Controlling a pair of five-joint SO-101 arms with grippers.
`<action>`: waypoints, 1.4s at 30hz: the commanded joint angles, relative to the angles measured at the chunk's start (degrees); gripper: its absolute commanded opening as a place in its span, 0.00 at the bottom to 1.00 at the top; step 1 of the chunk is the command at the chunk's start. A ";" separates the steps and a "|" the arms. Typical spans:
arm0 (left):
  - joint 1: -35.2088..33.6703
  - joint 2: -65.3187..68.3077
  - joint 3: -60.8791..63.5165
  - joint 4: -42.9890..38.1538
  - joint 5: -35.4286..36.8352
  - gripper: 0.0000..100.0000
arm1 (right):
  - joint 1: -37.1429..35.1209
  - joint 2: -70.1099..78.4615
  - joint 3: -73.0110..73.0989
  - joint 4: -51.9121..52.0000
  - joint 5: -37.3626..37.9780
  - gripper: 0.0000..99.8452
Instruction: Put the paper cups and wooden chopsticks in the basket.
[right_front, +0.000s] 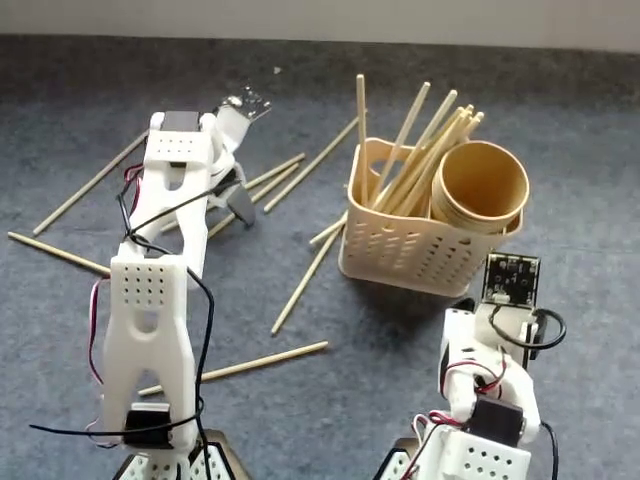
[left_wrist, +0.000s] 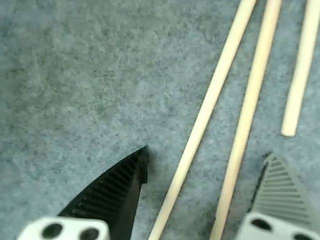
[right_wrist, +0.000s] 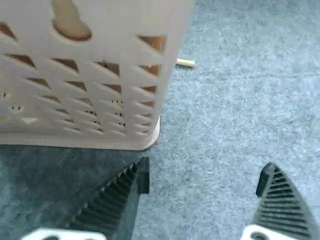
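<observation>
Jaws of the left gripper (left_wrist: 206, 155) stand wide, straddling two wooden chopsticks (left_wrist: 198, 125) lying side by side on the carpet (left_wrist: 75, 75); closing may pinch both, and one thin, smooth stick could slip free. Jaws of the right gripper (right_wrist: 205, 165) also gape, empty. Just beyond them, the basket (right_wrist: 125, 20) holds stacked paper cups (right_front: 485, 185), with chopsticks leaning out.

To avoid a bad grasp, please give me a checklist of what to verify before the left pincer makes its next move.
1. Left pincer open: ok.
2. Thin pale wooden chopsticks inside its opening: ok, two lie there.
3. Low enough to close on them: cannot tell.
4. Right pincer open and empty: ok.
5. Cream slotted plastic basket upright: ok.
6. Tan paper cups inside the basket: ok.
</observation>
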 joint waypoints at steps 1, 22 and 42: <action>0.04 3.47 -4.44 0.79 -0.35 0.32 | 0.13 0.22 2.24 -4.00 -0.44 0.34; 1.01 5.23 -17.89 19.69 -9.58 0.01 | 0.04 0.22 4.88 -7.16 -0.79 0.34; 25.01 -45.05 -17.89 11.96 18.81 0.01 | -3.56 0.22 6.64 -7.16 -0.53 0.34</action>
